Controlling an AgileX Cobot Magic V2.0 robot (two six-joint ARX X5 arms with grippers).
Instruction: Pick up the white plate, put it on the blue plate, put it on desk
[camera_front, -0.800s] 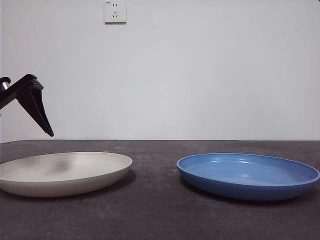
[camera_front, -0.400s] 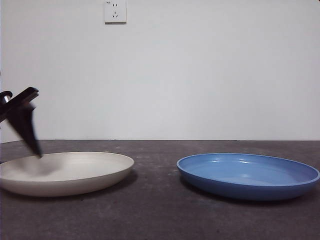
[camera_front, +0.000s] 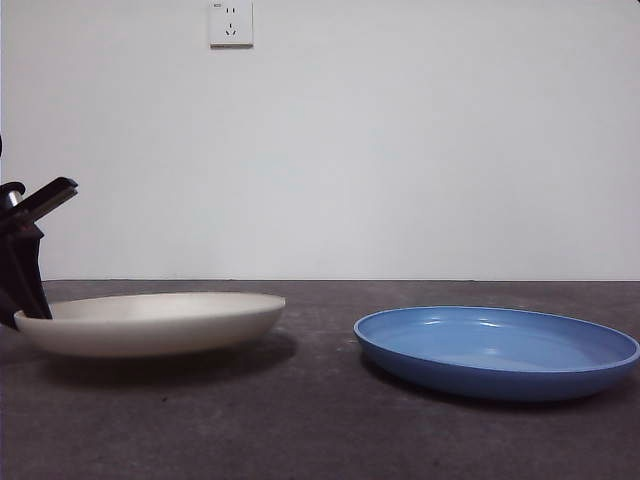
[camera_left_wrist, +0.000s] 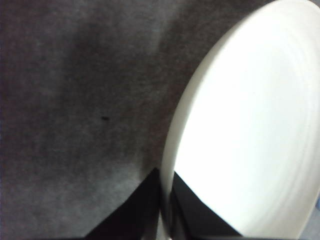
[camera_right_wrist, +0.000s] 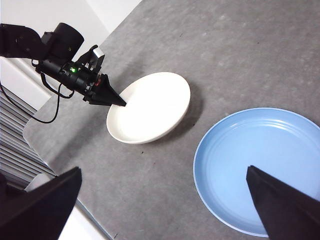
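Not much else going on here tbh. There's a plain white wall running across the whole far side, totally bare apart from a white wall socket mounted high up, toward the left. From the right wrist camera you can also spot a black cable looping down off the left edge, and next to it a patch of grey slatted stuff, maybe a radiator or blinds, honestly can't tell which.
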